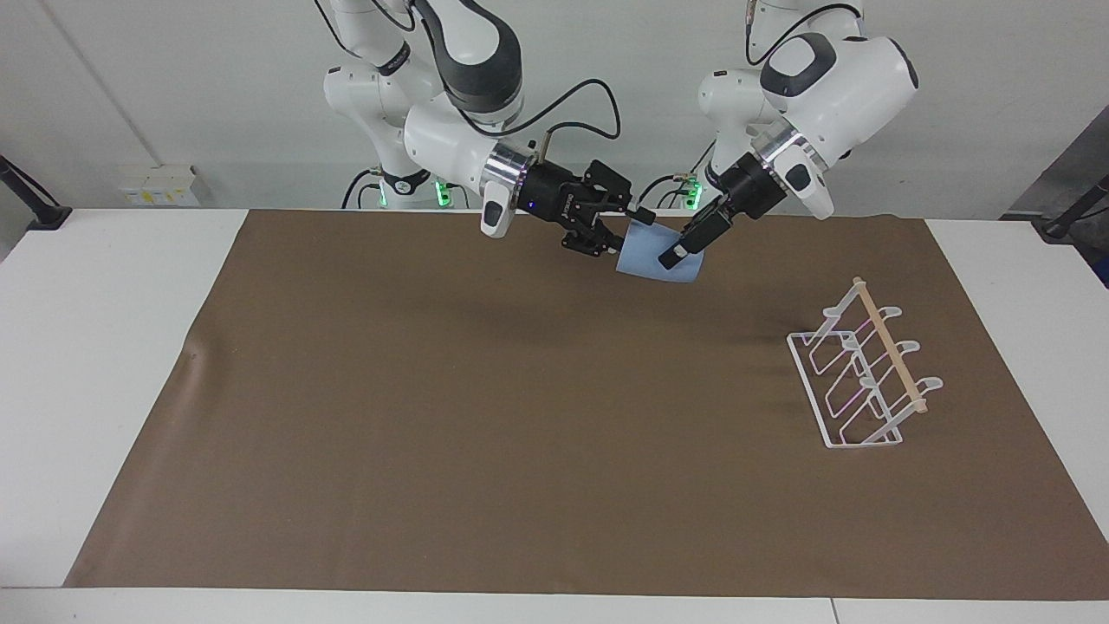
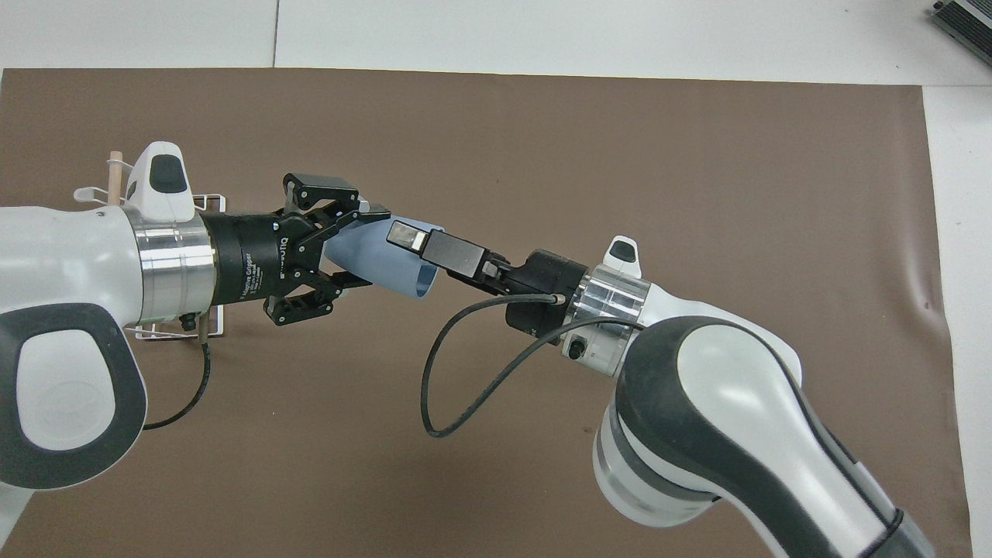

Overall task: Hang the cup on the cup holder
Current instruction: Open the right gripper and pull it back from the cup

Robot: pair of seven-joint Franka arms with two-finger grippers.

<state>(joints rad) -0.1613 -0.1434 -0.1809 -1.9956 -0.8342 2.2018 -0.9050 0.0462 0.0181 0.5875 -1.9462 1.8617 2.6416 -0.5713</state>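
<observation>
cup [image 1: 643, 260] in left gripper [image 1: 674, 251] above mat [image 1: 520, 390], right gripper [image 1: 624, 229] spread.

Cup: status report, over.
Left gripper shut on cup, midair. Right gripper open at cup's rim. Cup holder bare, toward left arm's end. Nothing in the way.

We count one light-blue cup [image 1: 657, 258], one white wire cup holder [image 1: 858, 374] with six looped prongs and one wooden rod [image 1: 890, 343] across its top, one brown mat [image 1: 485, 433] on the one bench [image 1: 95, 347], and two robot arms, each with one end effector.
</observation>
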